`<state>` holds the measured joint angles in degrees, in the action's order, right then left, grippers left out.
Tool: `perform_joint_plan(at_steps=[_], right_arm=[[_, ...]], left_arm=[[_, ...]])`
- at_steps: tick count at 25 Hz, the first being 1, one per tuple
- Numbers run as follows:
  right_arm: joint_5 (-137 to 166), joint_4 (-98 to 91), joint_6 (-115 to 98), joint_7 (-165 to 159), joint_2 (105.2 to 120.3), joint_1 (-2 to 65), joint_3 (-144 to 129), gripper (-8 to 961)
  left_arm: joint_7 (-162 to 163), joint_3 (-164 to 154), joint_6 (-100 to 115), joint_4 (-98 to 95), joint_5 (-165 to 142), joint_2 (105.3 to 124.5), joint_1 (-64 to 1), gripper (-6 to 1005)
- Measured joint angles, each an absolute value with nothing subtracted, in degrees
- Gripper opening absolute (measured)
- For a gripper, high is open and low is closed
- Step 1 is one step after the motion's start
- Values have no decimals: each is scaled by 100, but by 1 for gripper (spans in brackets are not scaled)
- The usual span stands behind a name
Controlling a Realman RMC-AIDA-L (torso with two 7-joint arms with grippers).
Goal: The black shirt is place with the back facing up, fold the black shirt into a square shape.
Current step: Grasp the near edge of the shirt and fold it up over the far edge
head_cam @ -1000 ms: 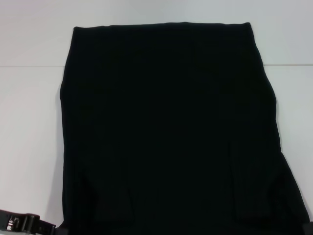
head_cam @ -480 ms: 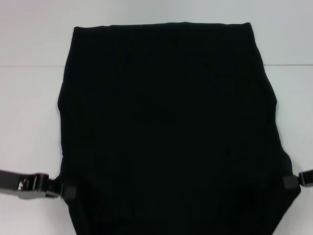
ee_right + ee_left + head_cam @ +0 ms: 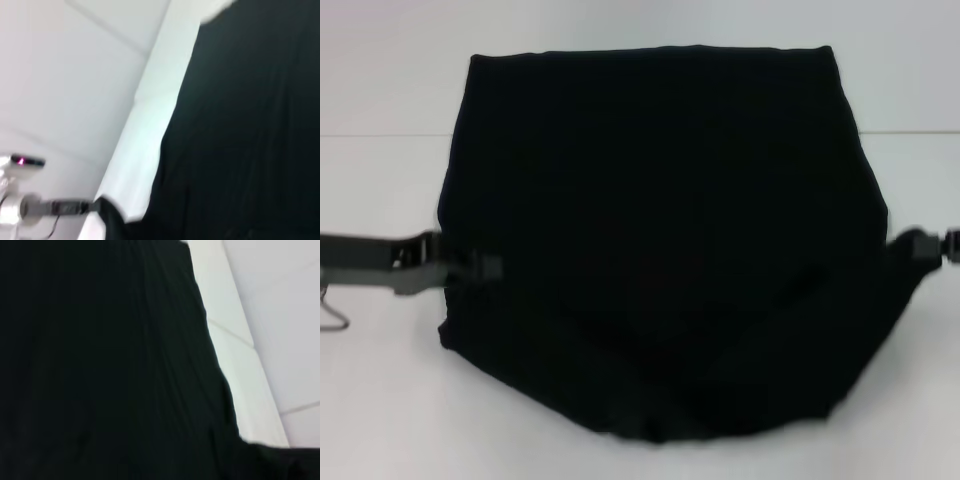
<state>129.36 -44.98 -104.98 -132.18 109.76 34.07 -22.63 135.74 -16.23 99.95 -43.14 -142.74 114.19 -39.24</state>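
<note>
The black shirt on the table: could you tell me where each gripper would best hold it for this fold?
Hold the black shirt at its two side edges, one arm from each side. That is where the left gripper and right gripper pinch it. The cloth is wide and limp, so the near half hangs between them and sags in the middle.

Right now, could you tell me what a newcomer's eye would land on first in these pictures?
The black shirt dominates, spread across the middle of the white table with its near edge lifted and sagging in a curve. The left gripper pinches the shirt's left edge, and the right gripper holds the right edge, both raised at about mid-height of the cloth.
</note>
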Motion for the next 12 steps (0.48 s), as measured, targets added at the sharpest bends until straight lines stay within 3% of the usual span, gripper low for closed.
perform_joint_plan(at_steps=[12], right_arm=[[12855, -3751, -7711, -13148, 11031, 4197, -3022, 56]], left_arm=[[13668, -1864, 7733, -3418, -14189, 11420, -4895, 35]])
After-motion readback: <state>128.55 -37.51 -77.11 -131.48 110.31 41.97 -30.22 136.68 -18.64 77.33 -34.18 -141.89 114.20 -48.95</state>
